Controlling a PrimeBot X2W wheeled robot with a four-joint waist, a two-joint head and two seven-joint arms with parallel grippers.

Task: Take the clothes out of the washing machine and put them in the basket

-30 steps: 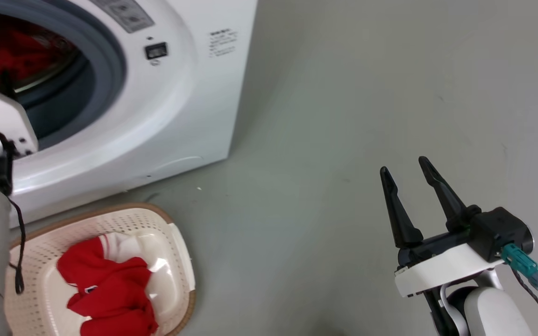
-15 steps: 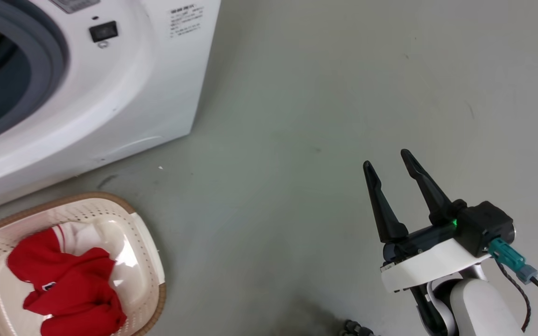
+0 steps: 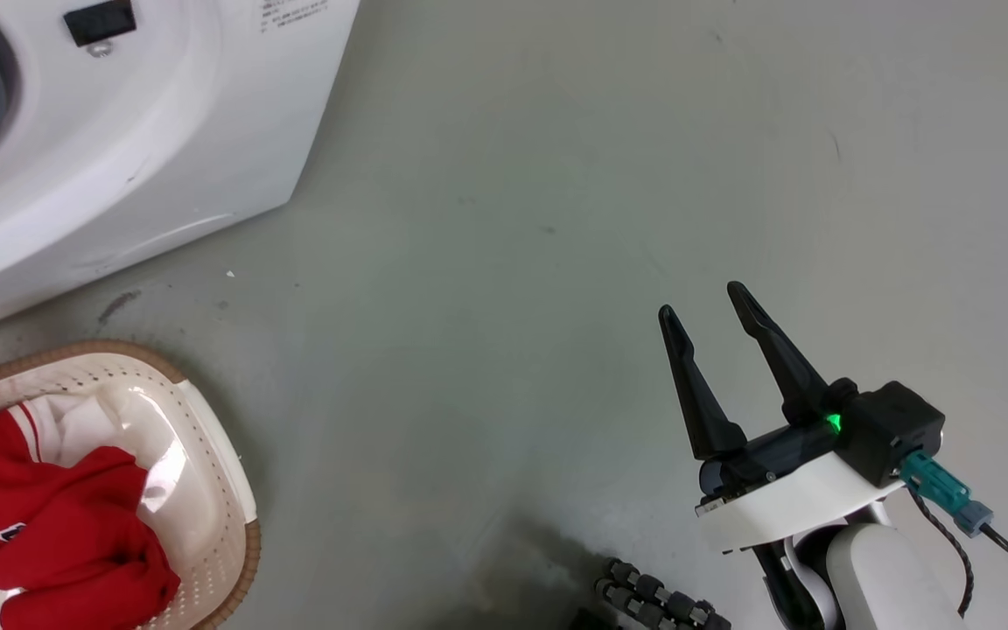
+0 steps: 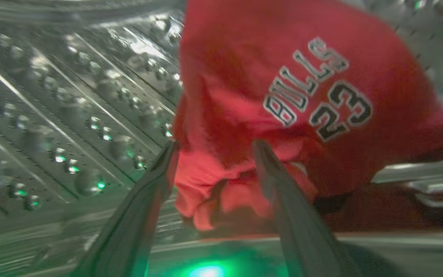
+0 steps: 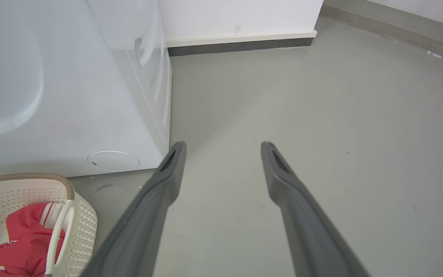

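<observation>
Clothes (image 3: 49,525) in basket (image 3: 75,381); jersey (image 4: 244,77) in drum (image 4: 71,107)

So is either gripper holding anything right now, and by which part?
Nothing is held. The left gripper is open inside the drum, straddling a bunched fold of the jersey without clamping it. The right gripper is open over the floor.

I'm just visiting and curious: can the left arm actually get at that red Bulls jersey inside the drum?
Probably yes. The left pincer is open and already inside the steel drum, with a bunched fold of the jersey right at its tips and nothing visible in the way.
</observation>
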